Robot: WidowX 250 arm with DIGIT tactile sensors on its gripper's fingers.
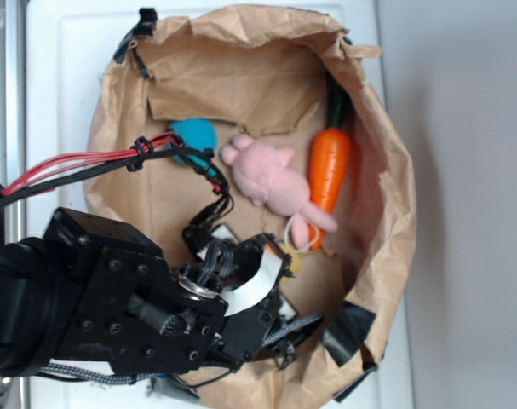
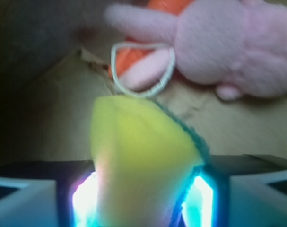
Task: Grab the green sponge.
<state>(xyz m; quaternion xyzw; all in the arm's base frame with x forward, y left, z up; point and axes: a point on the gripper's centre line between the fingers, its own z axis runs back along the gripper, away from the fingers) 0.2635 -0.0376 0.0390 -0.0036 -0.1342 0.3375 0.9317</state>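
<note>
White counter (image 1: 62, 60) fills my exterior view, carrying a crumpled brown paper bag (image 1: 386, 170) opened like a bowl. I can read no writing anywhere. Inside it lie a pink plush toy (image 1: 271, 175), an orange carrot (image 1: 329, 166) at its 3 o'clock and a teal ball (image 1: 194, 134) at 9. My arm hides the bag's 7 o'clock side; only a yellow sliver of the green sponge (image 1: 292, 262) shows.

On the wrist view, blurred, the fingers (image 2: 143, 203) are clamped on the green sponge (image 2: 138, 161); the plush sits at 1 o'clock.
</note>
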